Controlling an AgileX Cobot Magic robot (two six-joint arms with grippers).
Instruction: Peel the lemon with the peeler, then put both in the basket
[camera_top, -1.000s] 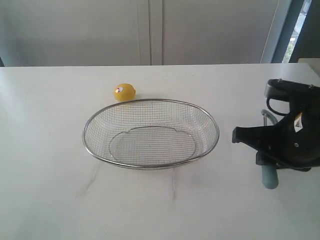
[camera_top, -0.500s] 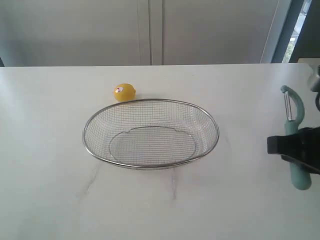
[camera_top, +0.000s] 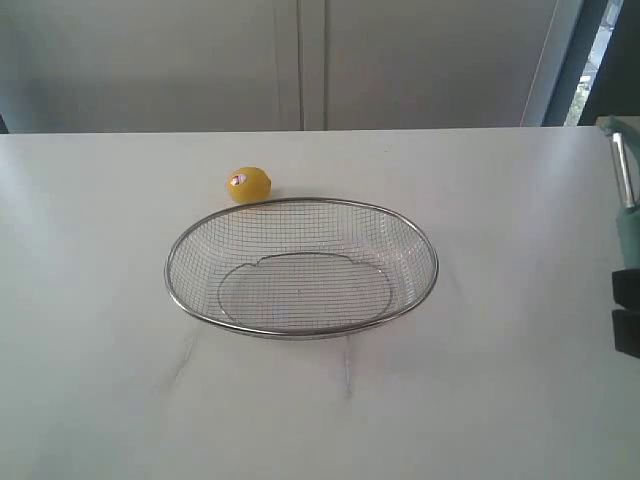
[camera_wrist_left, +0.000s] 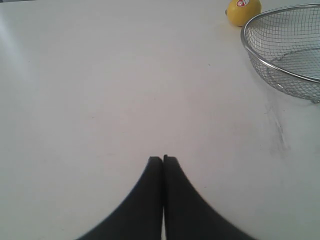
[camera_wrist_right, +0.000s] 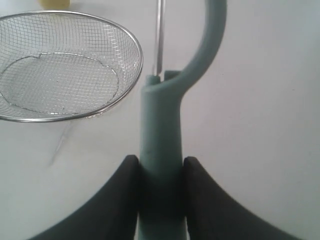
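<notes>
The yellow lemon (camera_top: 248, 185) with its red-and-white sticker rests on the white table just behind the silver wire basket (camera_top: 300, 267); the left wrist view also catches the lemon (camera_wrist_left: 242, 10) and the basket rim (camera_wrist_left: 260, 55). My right gripper (camera_wrist_right: 160, 162) is shut on the teal handle of the peeler (camera_wrist_right: 161, 120), held lifted at the far right edge of the exterior view, where the peeler (camera_top: 626, 205) points blade upward and the gripper (camera_top: 627, 310) is mostly cut off. My left gripper (camera_wrist_left: 163, 159) is shut on nothing, above bare table left of the basket.
A white table (camera_top: 100, 330) carries everything, with a pale wall behind. The basket (camera_wrist_right: 65, 65) lies to one side of the held peeler in the right wrist view. A dark window frame (camera_top: 560, 60) stands at the back right.
My right gripper has lifted the peeler off the table and carried it up and to the right, nearly out of the exterior view. Lemon and basket have not moved.
</notes>
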